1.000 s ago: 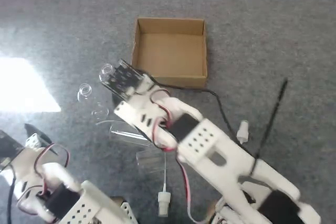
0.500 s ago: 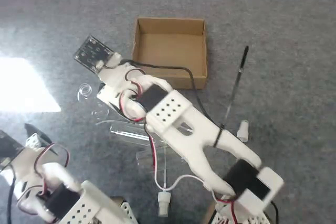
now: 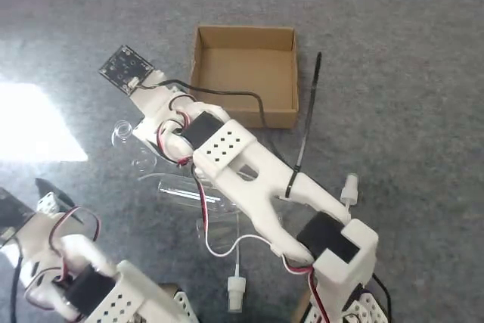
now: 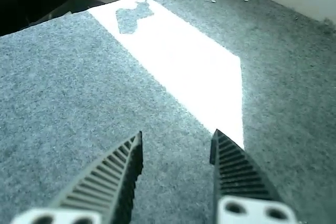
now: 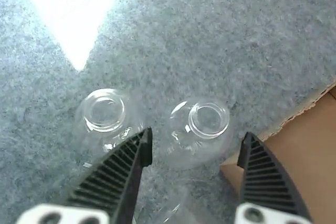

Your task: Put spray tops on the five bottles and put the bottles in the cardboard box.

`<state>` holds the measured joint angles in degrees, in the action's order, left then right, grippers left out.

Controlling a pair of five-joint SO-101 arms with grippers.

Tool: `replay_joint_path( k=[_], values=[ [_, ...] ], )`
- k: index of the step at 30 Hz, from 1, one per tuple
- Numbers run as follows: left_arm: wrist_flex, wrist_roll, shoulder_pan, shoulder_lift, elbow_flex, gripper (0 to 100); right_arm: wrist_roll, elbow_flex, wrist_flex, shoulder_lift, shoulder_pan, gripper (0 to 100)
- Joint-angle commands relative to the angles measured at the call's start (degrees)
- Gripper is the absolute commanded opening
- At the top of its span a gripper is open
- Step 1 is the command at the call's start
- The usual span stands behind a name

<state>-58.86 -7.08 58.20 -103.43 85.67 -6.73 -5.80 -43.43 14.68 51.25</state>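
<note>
Two clear bottles stand upright on the grey carpet, open necks up. My right gripper (image 5: 197,136) hangs open above them, its jaws on either side of one bottle (image 5: 207,121); the other bottle (image 5: 105,111) stands just outside one finger (image 5: 118,174). From above, the right arm (image 3: 227,156) stretches over the bottles (image 3: 121,131) beside the cardboard box (image 3: 246,73), which holds nothing. Clear bottles (image 3: 185,187) lie on their sides under the arm. A white spray top (image 3: 349,189) lies right of the arm, another (image 3: 236,293) near the front edge. My left gripper (image 4: 177,136) is open over bare carpet.
The left arm (image 3: 68,262) sits at the front left corner. A bright patch of light (image 3: 30,122) falls on the carpet at the left. One box corner (image 5: 310,145) lies close to the right gripper's finger.
My right arm has swung left, away from the box front, and its wrist now stands over the upright bottles. The left arm has kept still.
</note>
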Motion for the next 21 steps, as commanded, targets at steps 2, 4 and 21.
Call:
replay_joint_path(
  k=[2, 4, 21],
  values=[
    [0.3, -0.9, 0.0, -1.1, -0.2, 20, 0.7, -4.0, 2.2, 0.7, 0.6, 25.1],
    [0.3, -0.9, 0.0, -1.1, -0.2, 20, 0.6, -4.1, 2.9, 1.6, 0.5, 25.1],
    [0.4, -0.8, -0.2, -1.1, 0.2, 20, 0.2, -4.1, 5.9, 4.5, -1.1, 24.9]
  ],
)
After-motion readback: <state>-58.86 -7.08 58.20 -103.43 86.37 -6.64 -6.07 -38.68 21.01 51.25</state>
